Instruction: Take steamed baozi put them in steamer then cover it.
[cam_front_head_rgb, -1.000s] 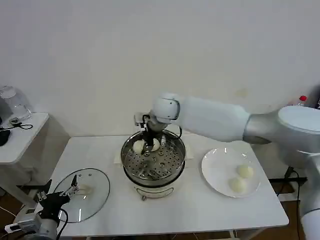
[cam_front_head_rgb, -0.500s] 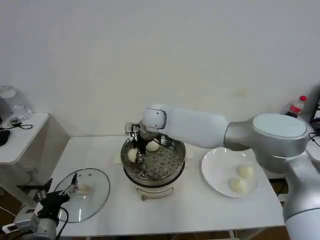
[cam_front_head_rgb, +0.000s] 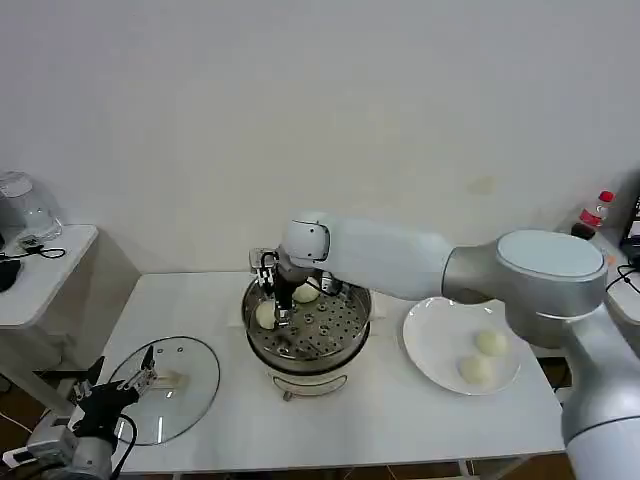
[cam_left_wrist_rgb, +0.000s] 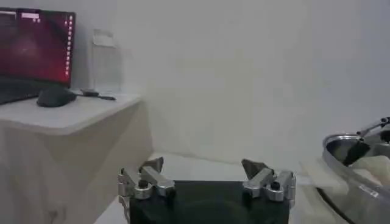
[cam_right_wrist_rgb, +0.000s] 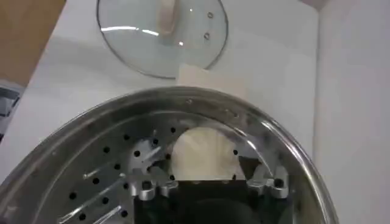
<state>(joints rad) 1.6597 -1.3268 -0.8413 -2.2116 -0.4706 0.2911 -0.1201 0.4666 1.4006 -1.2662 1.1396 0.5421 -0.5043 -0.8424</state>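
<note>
two baozi (cam_front_head_rgb: 265, 314) in steamer (cam_front_head_rgb: 308, 330), two on plate (cam_front_head_rgb: 432, 350)
right gripper (cam_front_head_rgb: 277, 306) jaws spread around the left one; left gripper (cam_front_head_rgb: 112, 392) wide, frame's lower left

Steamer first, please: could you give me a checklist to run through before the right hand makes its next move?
1. Right hand open: ok, fingers spread inside the steamer.
2. Baozi by that hand resting on the perforated tray: ok.
3. Fingers free of that bun for lifting out: cannot tell.
4. Other baozi in the steamer out of the hand's way: ok, it sits further back on the tray.
5. All buns loaded: not ok, two baozi lie on the plate.
6. Cover off: ok, flat on the table by the open left hand.
</note>
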